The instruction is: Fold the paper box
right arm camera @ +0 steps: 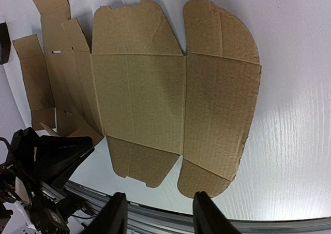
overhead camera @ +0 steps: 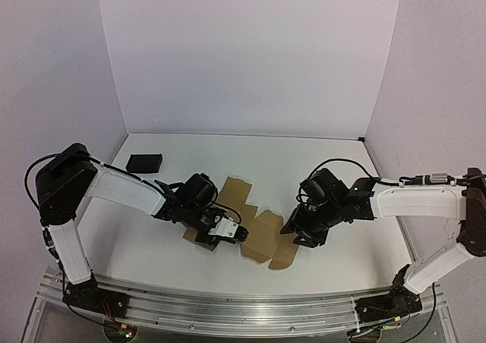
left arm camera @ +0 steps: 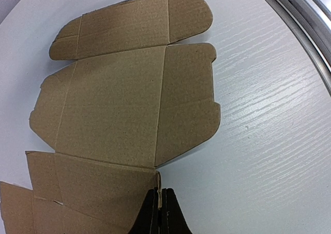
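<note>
1. Fingers (left arm camera: 147,221) of the left gripper (left arm camera: 161,198) pinch shut on the paper box (left arm camera: 119,110) at its six o'clock edge, likely anchoring it.
2. Empty and half-open, the right gripper (right arm camera: 158,216) hovers over its three o'clock flaps.
3. Well apart toward ten o'clock lies a black block (overhead camera: 144,162).

Left arm (overhead camera: 125,191) is raised from near-left base, forearm angled inward and down. Wrist is tipped forward. Left gripper (left arm camera: 161,205) is held low, jaws pressed together on thin edge of paper box (left arm camera: 129,104).

Right arm (overhead camera: 414,200) is raised from near-right base, forearm run nearly level inward, wrist bent down. Right gripper (right arm camera: 159,216) is held off surface, fingers (right arm camera: 115,216) spread apart, nothing gripped.

Both grippers are pointed inward toward each other, near but not touching.
</note>
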You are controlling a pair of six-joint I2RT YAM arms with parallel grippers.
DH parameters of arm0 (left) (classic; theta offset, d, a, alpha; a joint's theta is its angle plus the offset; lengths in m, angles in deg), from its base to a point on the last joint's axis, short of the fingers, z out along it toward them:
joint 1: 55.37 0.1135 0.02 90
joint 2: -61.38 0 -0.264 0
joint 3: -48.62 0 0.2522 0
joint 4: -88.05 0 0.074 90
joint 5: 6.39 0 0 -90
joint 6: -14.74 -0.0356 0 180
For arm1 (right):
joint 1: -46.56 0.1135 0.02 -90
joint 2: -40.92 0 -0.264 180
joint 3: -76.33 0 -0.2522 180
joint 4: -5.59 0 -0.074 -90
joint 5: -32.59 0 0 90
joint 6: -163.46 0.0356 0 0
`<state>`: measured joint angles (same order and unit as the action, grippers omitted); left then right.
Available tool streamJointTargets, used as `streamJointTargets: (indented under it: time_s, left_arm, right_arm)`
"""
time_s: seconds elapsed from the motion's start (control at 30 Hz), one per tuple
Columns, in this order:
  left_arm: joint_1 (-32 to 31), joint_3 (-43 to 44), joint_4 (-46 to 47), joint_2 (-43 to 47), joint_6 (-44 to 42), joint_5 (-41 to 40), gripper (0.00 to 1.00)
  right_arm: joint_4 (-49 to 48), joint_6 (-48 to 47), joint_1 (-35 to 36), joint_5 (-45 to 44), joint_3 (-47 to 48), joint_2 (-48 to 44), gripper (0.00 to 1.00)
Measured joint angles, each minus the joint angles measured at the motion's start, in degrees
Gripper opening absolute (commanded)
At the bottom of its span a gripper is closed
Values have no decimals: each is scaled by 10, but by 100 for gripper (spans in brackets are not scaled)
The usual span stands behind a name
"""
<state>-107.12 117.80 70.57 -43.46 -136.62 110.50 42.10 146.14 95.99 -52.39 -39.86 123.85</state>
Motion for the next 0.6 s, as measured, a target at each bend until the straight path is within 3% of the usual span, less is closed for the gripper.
streamJointTargets:
  time_s: [0.27,0.6]
  left_arm:
    - [4,20,-7,2,34,16,0]
    - [7,30,-9,44,44,47,0]
  right_arm:
    - [-7,23,-6,2,-65,-9,84]
    - [-61,37,-42,25,-131,-36,92]
